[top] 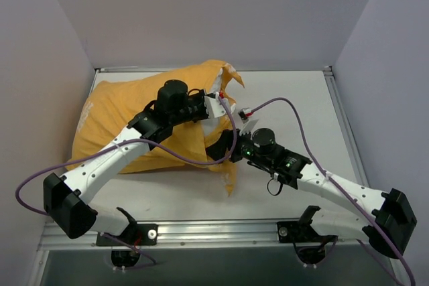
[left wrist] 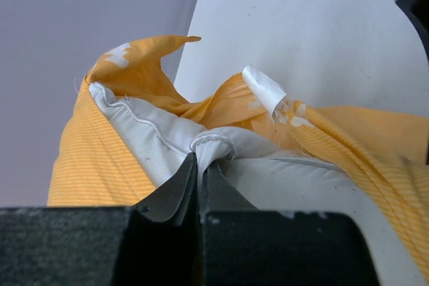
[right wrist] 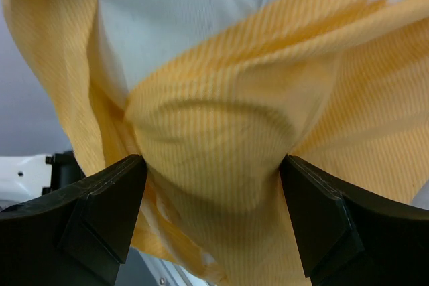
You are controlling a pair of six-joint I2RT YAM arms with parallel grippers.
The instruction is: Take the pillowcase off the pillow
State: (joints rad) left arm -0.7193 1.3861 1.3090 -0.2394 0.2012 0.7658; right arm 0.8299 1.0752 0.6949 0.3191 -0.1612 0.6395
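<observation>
Bright orange-yellow fabric pillowcase [top: 120, 122] lies far left, covering most of the plump white stuffed pillow [left wrist: 295, 185]. Left gripper [left wrist: 200, 165] clenches the pillow's seam. Right gripper [right wrist: 211, 185] stands released, straddling bunched case. Removal judged barely begun.

pillow [left wrist: 295, 185] mostly hidden, inside pillowcase [top: 114, 112] — under arm [top: 114, 155]

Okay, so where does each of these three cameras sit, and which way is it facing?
Top external: above and behind the robot, looking down at the table; both arms show, left claw and right claw at the pillowcase.
Left wrist: on the left arm, looking along its shut claw pinching the pillow by its edge.
Right wrist: on the right arm, looking between its open claw fingers at pillowcase fabric.
Shared: all three show the orange pillowcase.
</observation>
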